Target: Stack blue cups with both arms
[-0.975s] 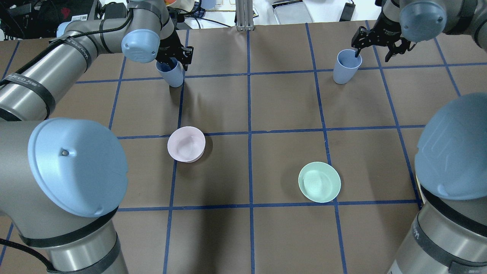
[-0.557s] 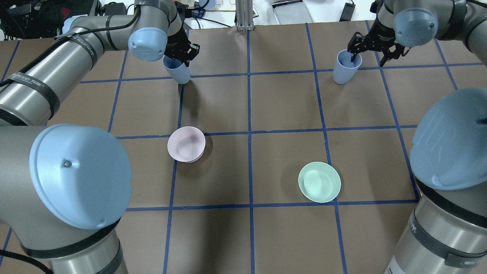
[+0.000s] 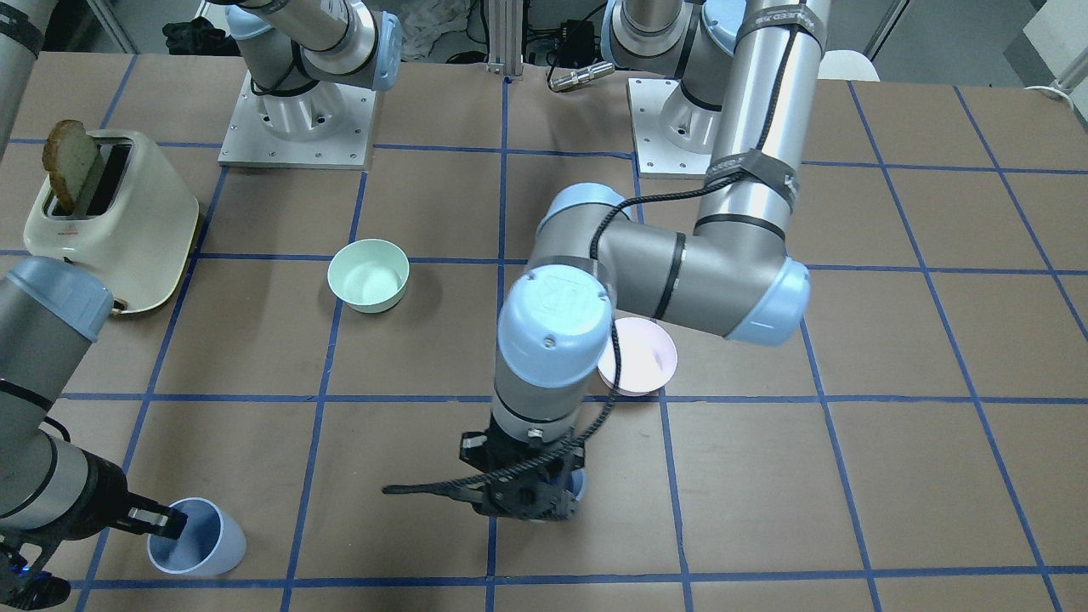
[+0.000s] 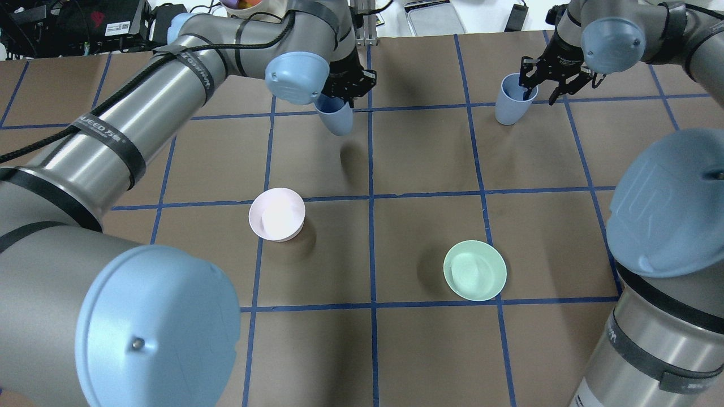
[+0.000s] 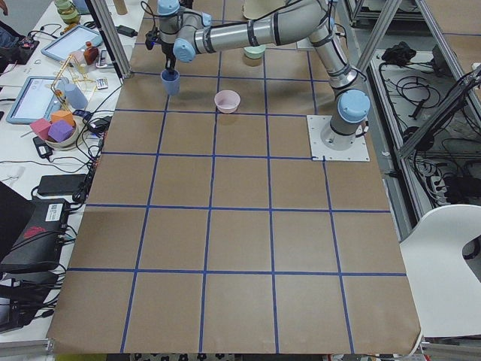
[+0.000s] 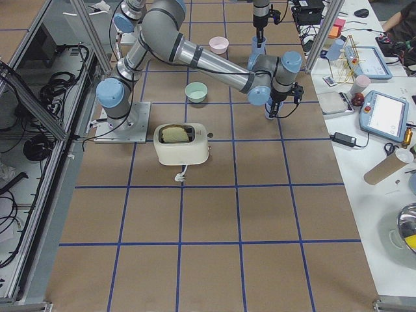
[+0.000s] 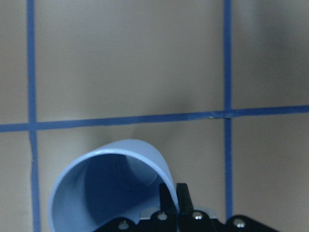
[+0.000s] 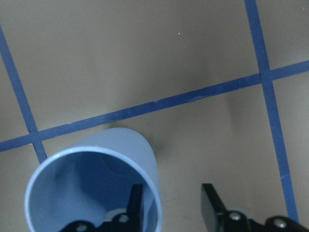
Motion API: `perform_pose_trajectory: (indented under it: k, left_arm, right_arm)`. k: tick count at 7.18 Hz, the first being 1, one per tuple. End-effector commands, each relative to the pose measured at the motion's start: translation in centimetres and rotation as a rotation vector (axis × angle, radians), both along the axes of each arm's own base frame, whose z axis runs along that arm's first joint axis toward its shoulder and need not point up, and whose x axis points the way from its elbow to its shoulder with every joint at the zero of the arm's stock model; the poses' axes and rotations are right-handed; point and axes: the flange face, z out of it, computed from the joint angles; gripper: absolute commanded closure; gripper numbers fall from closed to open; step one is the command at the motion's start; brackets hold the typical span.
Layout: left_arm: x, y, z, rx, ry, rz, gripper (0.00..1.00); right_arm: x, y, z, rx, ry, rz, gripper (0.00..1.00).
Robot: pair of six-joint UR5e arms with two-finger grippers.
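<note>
My left gripper (image 4: 342,93) is shut on the rim of one blue cup (image 4: 337,117) and holds it above the table near the far middle. The left wrist view shows the fingers (image 7: 169,195) pinched on the cup's wall (image 7: 120,159). The other blue cup (image 4: 511,100) stands upright at the far right. My right gripper (image 4: 542,93) is open at its rim, one finger (image 8: 136,200) inside the cup (image 8: 91,164) and the other outside. The front-facing view shows this cup (image 3: 197,534) at the lower left.
A pale pink bowl (image 4: 277,215) and a mint-green bowl (image 4: 475,270) sit mid-table. A cream toaster (image 3: 106,225) with a slice of bread stands on the robot's right side. Boxes and devices lie beyond the table's far edge.
My left arm has carried its blue cup to the right, toward the table's middle line. My right gripper has stayed at the rim of the standing cup, shifting only slightly.
</note>
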Motion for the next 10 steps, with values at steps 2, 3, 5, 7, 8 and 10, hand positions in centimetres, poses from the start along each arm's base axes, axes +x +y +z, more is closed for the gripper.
perform_pose_trajectory:
  k: [2,3,5,7,8,10]
  left_arm:
    - [-4.9,12.0,-2.8,0.206,-0.075,0.077,1.00]
    - [-5.3,15.1,-1.6,0.195,-0.086,0.147,1.00]
    - [-6.1,19.3,-2.1,0.225,-0.102,0.193,1.00]
    - [-5.3,21.0,-4.4,0.266,-0.137,0.189,1.00]
    - [-5.2,21.2,-4.9,0.263,-0.135,0.190,0.86]
    - [-5.5,20.7,-4.4,0.224,-0.109,0.188,0.00]
  right_arm:
    - [0.2,0.0,1.6,-0.015,0.016,0.020,1.00]
    - [0.4,0.6,4.3,-0.027,0.024,0.022,1.00]
    - [2.2,1.7,7.6,-0.044,0.034,0.041,1.00]
    - [6.7,2.3,8.3,-0.046,0.128,0.098,1.00]
    - [6.8,2.4,8.1,-0.039,0.124,0.091,1.00]
    - [8.0,3.4,9.7,-0.056,0.106,0.092,1.00]
